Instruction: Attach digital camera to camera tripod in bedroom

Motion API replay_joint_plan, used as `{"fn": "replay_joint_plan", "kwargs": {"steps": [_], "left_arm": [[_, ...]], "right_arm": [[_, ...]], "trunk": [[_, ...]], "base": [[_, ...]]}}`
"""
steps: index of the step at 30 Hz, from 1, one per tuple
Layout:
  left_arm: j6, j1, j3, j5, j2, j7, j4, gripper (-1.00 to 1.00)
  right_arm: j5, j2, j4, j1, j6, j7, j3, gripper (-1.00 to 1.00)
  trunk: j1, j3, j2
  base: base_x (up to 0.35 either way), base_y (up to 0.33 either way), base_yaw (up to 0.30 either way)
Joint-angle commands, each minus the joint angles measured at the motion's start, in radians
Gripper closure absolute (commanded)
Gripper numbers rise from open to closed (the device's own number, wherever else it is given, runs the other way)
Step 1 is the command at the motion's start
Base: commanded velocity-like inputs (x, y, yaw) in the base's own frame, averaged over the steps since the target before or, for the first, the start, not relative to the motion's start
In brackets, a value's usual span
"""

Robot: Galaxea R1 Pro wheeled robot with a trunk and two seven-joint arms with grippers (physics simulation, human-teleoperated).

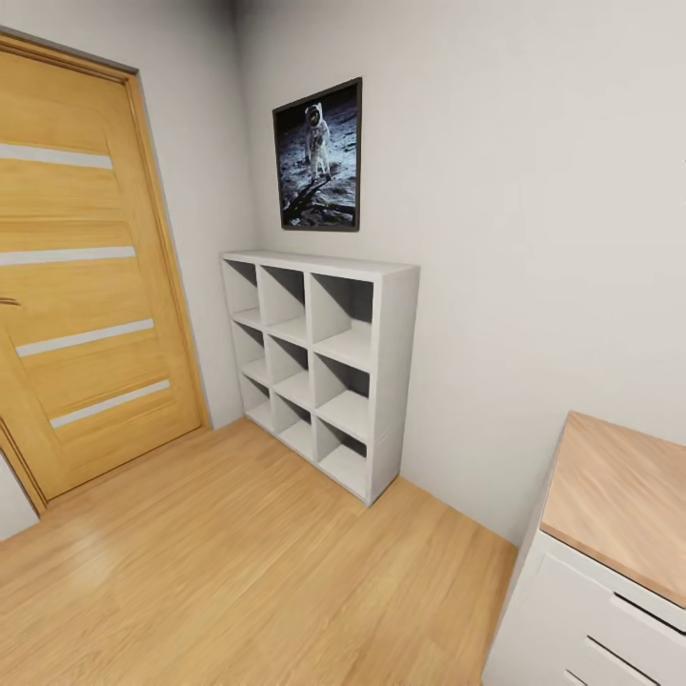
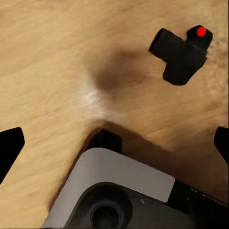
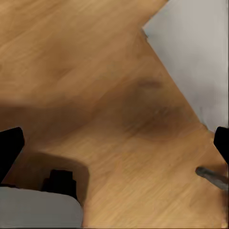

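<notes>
Left end effector [image 2: 114,143] wide open, empty; digital camera [image 2: 181,52] on floor [image 2: 47,71], lens toward upper left of the left wrist view.

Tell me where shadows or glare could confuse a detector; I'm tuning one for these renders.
Head view: soft sheen on the wood floor near the door, shelf cubbies dark inside. Left wrist view: a blurred dark shadow patch and a pale glare spot on the floor beside the digital camera. Right wrist view: broad soft shadows on the planks, edges blurry.
</notes>
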State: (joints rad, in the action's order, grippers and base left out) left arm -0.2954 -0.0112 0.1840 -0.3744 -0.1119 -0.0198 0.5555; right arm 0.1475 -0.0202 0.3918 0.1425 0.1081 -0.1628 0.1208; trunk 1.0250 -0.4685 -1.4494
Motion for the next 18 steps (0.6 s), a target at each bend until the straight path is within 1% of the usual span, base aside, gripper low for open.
{"fn": "replay_joint_plan", "kwargs": {"steps": [1,2,3,5,6,7,8,9,10,11,12,13,14,15,16,17,18], "left_arm": [[-0.070,-0.004,0.002,-0.014,-0.004,-0.003,0.051,-1.00],[-0.127,-0.014,0.003,-0.017,-0.008,-0.004,0.087,-1.00],[-0.223,-0.047,0.003,-0.022,-0.013,-0.005,0.145,-1.00],[-0.287,-0.096,0.004,-0.026,-0.015,-0.005,0.183,-1.00],[-0.329,-0.158,0.004,-0.030,-0.014,-0.006,0.203,-1.00],[-0.344,-0.193,0.004,-0.031,-0.013,-0.006,0.206,-1.00],[-0.367,-0.267,0.003,-0.032,-0.005,-0.006,0.198,-1.00],[-0.376,-0.304,0.003,-0.033,0.000,-0.005,0.188,-1.00],[-0.392,-0.445,0.001,-0.031,0.044,0.003,0.106,-1.00],[-0.392,-0.501,-0.001,-0.027,0.083,0.005,0.056,-1.00],[-0.390,-0.523,-0.002,-0.025,0.103,0.005,0.035,-1.00],[-0.378,-0.556,-0.004,-0.020,0.142,0.006,0.002,-1.00],[-0.368,-0.568,-0.004,-0.016,0.159,0.006,-0.009,-1.00],[-0.322,-0.597,-0.009,0.017,0.203,0.000,-0.019,-1.00],[-0.313,-0.601,-0.011,0.030,0.208,-0.002,-0.017,-1.00],[-0.300,-0.606,-0.013,0.064,0.218,-0.004,-0.014,-1.00],[-0.295,-0.608,-0.014,0.080,0.221,-0.005,-0.014,-1.00]], "right_arm": [[-0.005,0.001,0.029,0.008,0.033,-0.018,-0.002,-1.00],[-0.016,0.002,0.048,0.035,0.051,-0.028,-0.009,-1.00],[-0.039,0.004,0.071,0.096,0.081,-0.042,-0.021,-1.00],[-0.059,0.007,0.075,0.165,0.100,-0.052,-0.028,-1.00],[-0.075,0.008,0.062,0.235,0.111,-0.057,-0.033,-1.00],[-0.082,0.009,0.049,0.271,0.113,-0.060,-0.035,-1.00],[-0.094,0.013,0.018,0.340,0.114,-0.063,-0.038,-1.00],[-0.100,0.017,0.000,0.374,0.114,-0.064,-0.039,-1.00],[-0.124,0.043,-0.062,0.486,0.110,-0.067,-0.043,-1.00],[-0.140,0.053,-0.079,0.525,0.111,-0.067,-0.045,-1.00],[-0.150,0.057,-0.085,0.539,0.113,-0.066,-0.046,-1.00],[-0.169,0.064,-0.094,0.559,0.118,-0.063,-0.047,-1.00],[-0.177,0.067,-0.097,0.567,0.120,-0.062,-0.047,-1.00],[-0.196,0.077,-0.104,0.584,0.131,-0.057,-0.047,-1.00],[-0.199,0.079,-0.105,0.586,0.134,-0.055,-0.047,-1.00],[-0.203,0.081,-0.107,0.590,0.140,-0.046,-0.044,-1.00],[-0.203,0.082,-0.107,0.591,0.142,-0.040,-0.044,-1.00]], "trunk": [[0.000,-0.001,-0.001],[0.000,-0.001,-0.001],[0.000,-0.001,-0.001],[0.000,-0.001,-0.001],[0.000,-0.001,-0.001],[0.000,-0.001,-0.001],[0.000,-0.001,-0.001],[0.000,-0.001,-0.001],[0.000,-0.001,-0.001],[0.000,-0.001,-0.001],[0.000,-0.001,-0.001],[0.000,-0.001,-0.001],[0.000,-0.001,-0.001],[0.000,-0.001,-0.001],[0.000,-0.001,-0.001],[0.000,-0.001,-0.001],[0.000,-0.001,-0.001]], "base": [[0.000,0.000,0.000],[0.000,0.000,0.000],[0.000,0.000,0.000],[0.000,0.000,0.000],[0.000,0.000,0.000],[0.000,0.000,0.000],[0.000,0.000,0.000],[0.000,0.000,0.000],[0.000,0.000,0.000],[0.000,0.000,0.000],[0.000,0.000,0.000],[0.000,0.000,0.000],[0.000,0.000,0.000],[0.000,0.000,0.000],[0.000,0.000,0.000],[0.000,0.000,0.000],[0.000,0.000,0.000]]}}
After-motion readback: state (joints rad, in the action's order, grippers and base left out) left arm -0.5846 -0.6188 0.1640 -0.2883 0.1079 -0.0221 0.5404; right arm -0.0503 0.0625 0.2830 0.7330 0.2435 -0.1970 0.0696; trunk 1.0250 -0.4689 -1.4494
